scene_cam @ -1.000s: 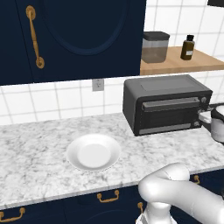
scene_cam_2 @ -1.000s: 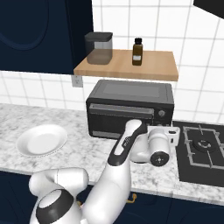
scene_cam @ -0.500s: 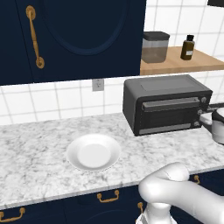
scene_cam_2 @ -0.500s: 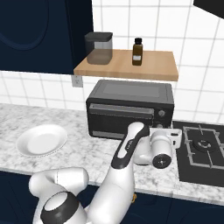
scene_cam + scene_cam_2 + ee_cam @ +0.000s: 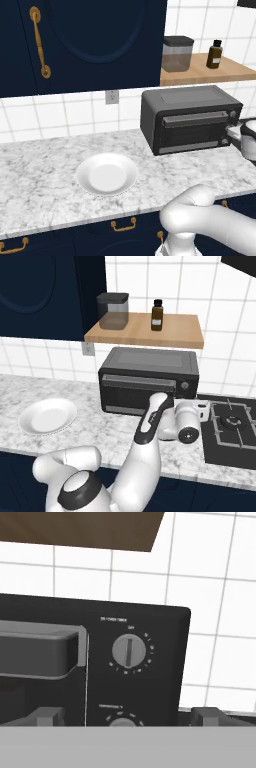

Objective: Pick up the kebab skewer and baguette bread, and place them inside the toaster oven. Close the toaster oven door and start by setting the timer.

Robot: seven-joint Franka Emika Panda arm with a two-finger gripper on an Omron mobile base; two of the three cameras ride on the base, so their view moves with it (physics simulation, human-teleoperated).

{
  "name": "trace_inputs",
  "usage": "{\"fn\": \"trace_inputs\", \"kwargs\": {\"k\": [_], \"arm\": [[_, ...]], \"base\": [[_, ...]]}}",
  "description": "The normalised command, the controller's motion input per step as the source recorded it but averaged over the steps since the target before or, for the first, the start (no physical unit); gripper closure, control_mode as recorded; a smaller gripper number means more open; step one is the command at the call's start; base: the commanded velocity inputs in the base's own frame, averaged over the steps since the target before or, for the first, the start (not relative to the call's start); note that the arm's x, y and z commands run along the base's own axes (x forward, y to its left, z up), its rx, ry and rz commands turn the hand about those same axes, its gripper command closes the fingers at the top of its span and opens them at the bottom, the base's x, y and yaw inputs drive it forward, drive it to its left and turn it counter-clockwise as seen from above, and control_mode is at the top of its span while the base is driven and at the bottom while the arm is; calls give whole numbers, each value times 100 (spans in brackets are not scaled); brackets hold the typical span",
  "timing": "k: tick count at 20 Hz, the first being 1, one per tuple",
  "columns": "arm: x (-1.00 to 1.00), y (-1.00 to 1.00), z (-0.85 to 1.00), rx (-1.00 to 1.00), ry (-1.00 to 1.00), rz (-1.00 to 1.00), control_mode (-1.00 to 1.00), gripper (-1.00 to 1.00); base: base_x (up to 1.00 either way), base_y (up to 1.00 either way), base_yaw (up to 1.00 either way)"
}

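The dark grey toaster oven (image 5: 187, 117) (image 5: 147, 378) stands on the counter with its door (image 5: 192, 134) shut and the grey bar handle (image 5: 40, 649) along the top. My gripper (image 5: 129, 717) (image 5: 192, 404) (image 5: 234, 131) hovers open just in front of the oven's right knob panel. In the hand view the upper timer knob (image 5: 129, 651) is straight ahead with its pointer upright, and a second knob (image 5: 122, 722) peeks up between my fingertips (image 5: 47, 716). The kebab skewer and the baguette bread are out of view.
An empty white plate (image 5: 106, 173) (image 5: 47, 416) lies on the marble counter left of the oven. A wooden shelf (image 5: 145, 331) above carries a glass canister (image 5: 112, 310) and a brown bottle (image 5: 157, 314). A black stove burner (image 5: 232, 423) sits to the right.
My hand has shifted slightly to the right, along the oven's front toward its knob side. Oven, door and plate stand as before.
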Motion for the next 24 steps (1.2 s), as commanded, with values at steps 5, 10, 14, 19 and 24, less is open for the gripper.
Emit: {"fn": "trace_inputs", "kwargs": {"k": [5,10,14,19,24], "arm": [[6,0,0,-12,0,0,-100,-100],[0,0,0,-18,0,0,-100,-100],[0,0,0,-15,0,0,-100,-100],[15,-1,0,-9,0,0,-100,-100],[6,-4,-3,-15,0,1,-100,-100]], "base": [[0,0,0],[0,0,0],[0,0,0],[0,0,0],[0,0,0]]}}
